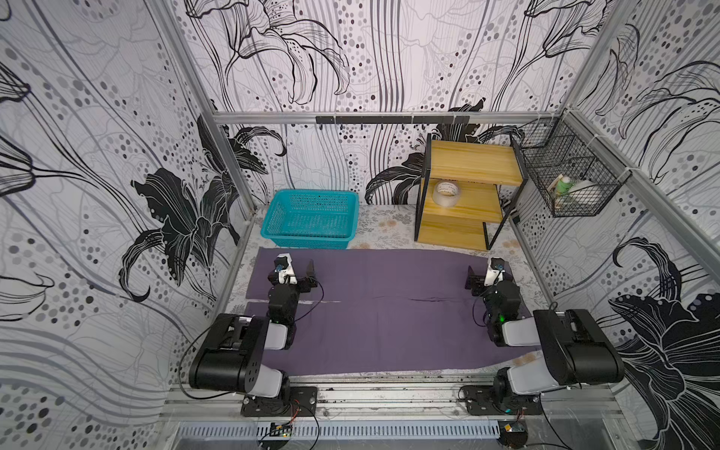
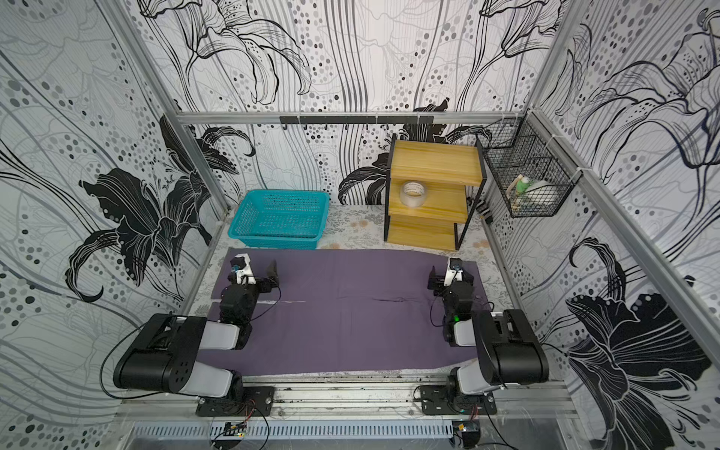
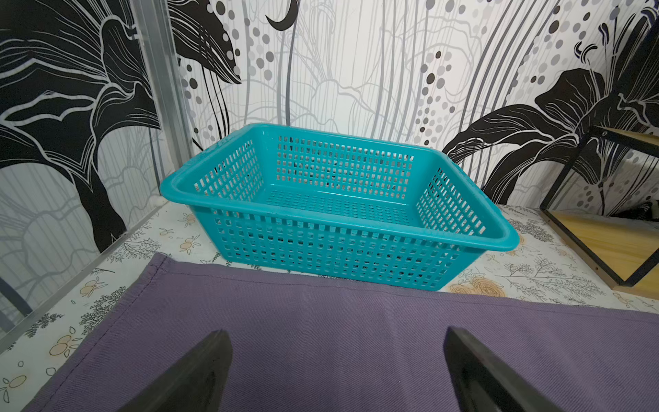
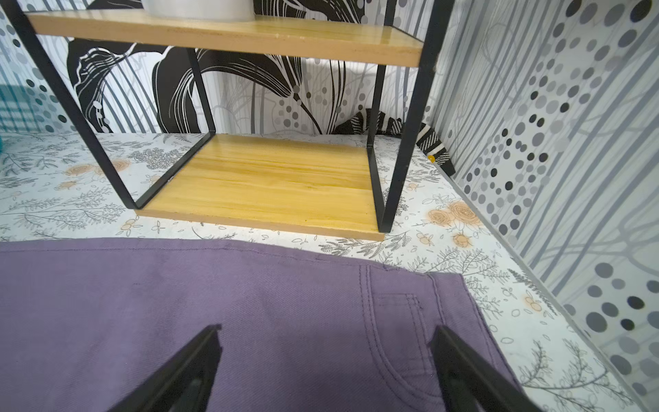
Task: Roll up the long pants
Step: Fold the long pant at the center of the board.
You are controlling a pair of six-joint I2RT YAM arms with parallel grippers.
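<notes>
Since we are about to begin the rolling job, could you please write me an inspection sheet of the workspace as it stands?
Surface: floral-patterned table, mostly covered by fabric.
Job's things: long pants spread flat, unrolled, waist end to the robot's right.
Clutter: teal basket, empty; wooden shelf holding a tape roll; striped cloth behind the shelf.
Grippers: left gripper and right gripper both open, above the pants, holding nothing.
Cables: black cable loops out at the left arm's base; thinner ones hang by both wrists.
Surroundings: patterned walls; wire basket with small items; hook rail.
</notes>
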